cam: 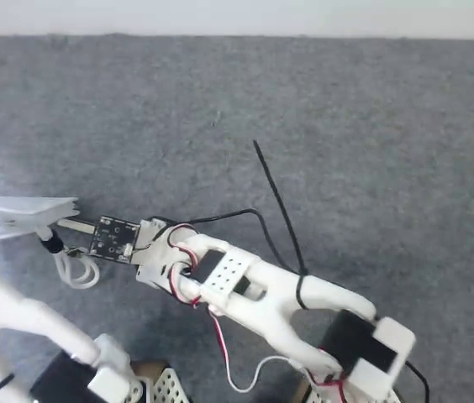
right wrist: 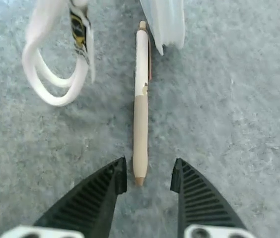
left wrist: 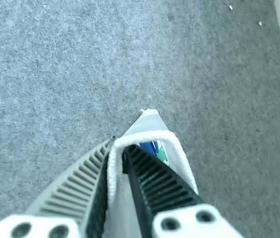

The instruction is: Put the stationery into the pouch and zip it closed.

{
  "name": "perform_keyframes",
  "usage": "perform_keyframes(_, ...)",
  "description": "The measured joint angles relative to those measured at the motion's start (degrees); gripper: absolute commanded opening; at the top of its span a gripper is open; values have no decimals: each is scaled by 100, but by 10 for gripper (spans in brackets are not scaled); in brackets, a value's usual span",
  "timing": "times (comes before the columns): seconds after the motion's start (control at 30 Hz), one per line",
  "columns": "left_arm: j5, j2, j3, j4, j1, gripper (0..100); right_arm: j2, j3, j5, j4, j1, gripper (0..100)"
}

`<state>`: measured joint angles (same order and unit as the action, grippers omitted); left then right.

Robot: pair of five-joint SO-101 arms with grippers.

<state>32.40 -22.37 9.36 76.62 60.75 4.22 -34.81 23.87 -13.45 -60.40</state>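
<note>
My left gripper is shut on the white rim of the translucent pouch, and blue and green items show inside it. In the high view the pouch lies at the table's left edge. A beige and white pen lies on the grey mat, one end by the pouch's corner. My right gripper is open just above the mat, and the pen's other end lies between its fingertips. In the high view the right arm stretches left toward the pen.
A white cord loop with a black and yellow tag lies beside the pen; it also shows in the high view. A black cable tie sticks up from the right arm. Grey mat covers the table.
</note>
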Motion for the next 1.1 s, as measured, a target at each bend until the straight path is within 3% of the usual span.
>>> perform_keyframes(0.57, 26, 0, 0, 0, 0, 13, 1468, 1055, 0, -44, 35, 140)
perform_keyframes(0.9, 44, 0, 0, 0, 0, 13, 2224, 2505, 0, -1723, 97, 139)
perform_keyframes(1.1, 44, 0, 0, 0, 0, 13, 2303, 2725, 0, -1960, 97, 6)
